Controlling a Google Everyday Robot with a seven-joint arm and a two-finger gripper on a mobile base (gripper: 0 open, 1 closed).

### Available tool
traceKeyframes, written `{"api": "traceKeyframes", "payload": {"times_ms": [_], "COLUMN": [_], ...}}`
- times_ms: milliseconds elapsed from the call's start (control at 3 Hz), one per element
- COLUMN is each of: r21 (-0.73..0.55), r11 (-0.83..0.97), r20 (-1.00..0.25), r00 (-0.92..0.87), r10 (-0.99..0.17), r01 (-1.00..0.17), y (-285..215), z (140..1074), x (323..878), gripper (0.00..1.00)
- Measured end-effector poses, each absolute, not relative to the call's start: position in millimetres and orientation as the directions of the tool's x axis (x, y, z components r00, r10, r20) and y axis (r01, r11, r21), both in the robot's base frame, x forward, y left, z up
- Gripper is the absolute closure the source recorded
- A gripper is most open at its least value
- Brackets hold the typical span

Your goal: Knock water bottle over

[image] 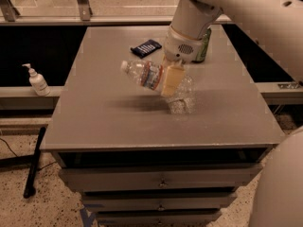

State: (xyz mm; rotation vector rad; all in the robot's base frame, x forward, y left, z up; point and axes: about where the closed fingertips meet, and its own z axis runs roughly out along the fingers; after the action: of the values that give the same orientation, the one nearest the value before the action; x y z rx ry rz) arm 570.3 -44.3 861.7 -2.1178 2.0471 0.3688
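Note:
The water bottle (150,76) is clear ribbed plastic with a white cap and a red, white and blue label. It is tilted steeply, cap toward the left, with its base low over the grey table (118,117) near the middle. My gripper (171,79) reaches down from the upper right, and its cream-coloured finger (170,79) lies across the bottle's middle. The finger hides the side of the bottle behind it.
A green soda can (204,46) stands at the table's back right, partly behind my arm. A dark flat packet (146,48) lies at the back centre. A small white pump bottle (37,81) stands on a ledge to the left. Drawers sit below the tabletop.

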Motion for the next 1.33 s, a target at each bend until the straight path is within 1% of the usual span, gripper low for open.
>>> {"api": "traceKeyframes", "payload": {"times_ms": [333,667,1333], "r21": [0.118,0.126,0.039], "r11": [-0.078,-0.063,0.068], "r20": [-0.203,-0.153,-0.084], "r00": [0.053,0.044,-0.072], "r10": [-0.978,-0.987,-0.994], "r01": [-0.99,-0.99,-0.997], "y": [-55.5,-56.7,-59.2], "z": [852.0,846.6,846.4], "x": [547.3,536.7,530.0], "gripper": [0.82,0.6,0.13]}}
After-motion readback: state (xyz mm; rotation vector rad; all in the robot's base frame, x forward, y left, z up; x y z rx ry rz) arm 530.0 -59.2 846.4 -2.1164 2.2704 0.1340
